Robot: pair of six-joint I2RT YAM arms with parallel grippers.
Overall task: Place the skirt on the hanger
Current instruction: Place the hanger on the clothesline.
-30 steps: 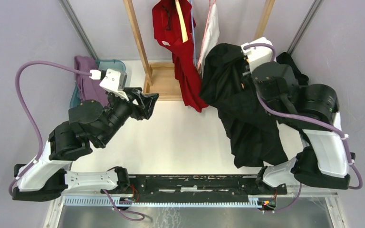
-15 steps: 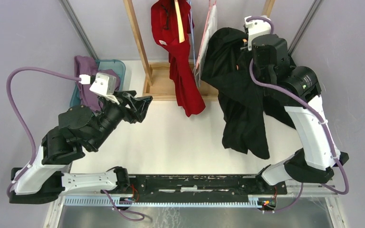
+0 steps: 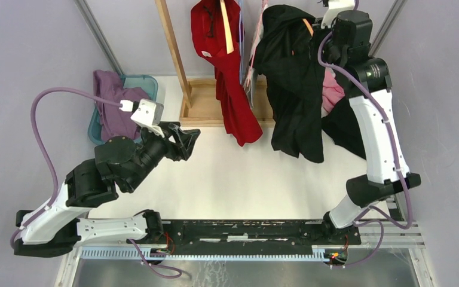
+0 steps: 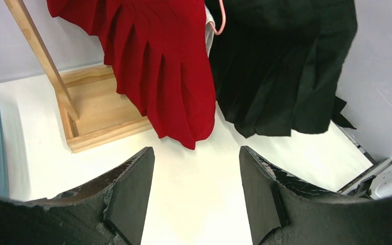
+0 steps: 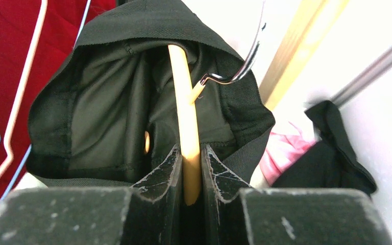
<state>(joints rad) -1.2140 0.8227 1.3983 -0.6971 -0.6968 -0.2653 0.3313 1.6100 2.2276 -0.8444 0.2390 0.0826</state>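
Note:
The black skirt (image 3: 293,78) hangs draped over a wooden hanger (image 5: 186,117) that has a metal hook (image 5: 245,61). My right gripper (image 5: 190,150) is shut on the hanger's wooden bar, high up at the back by the rack (image 3: 327,23). In the right wrist view the skirt's waistband (image 5: 132,30) wraps over the bar. My left gripper (image 4: 196,153) is open and empty, high over the white table (image 3: 188,139), pointing toward the hanging skirts. In its view the black skirt's hem (image 4: 280,76) shows at the upper right.
A red pleated skirt (image 3: 227,72) hangs on the wooden rack (image 3: 170,42), beside thin wire hangers (image 5: 15,112). The rack's base (image 3: 206,110) sits at the table's back. A teal bin (image 3: 146,81) holds purple cloth (image 3: 113,101). Pink (image 3: 333,84) and black (image 3: 343,128) garments lie behind the right arm.
My right arm has carried the hanger and black skirt back toward the rack; the skirt's hem has left the table. The left arm shifted slightly, still open.

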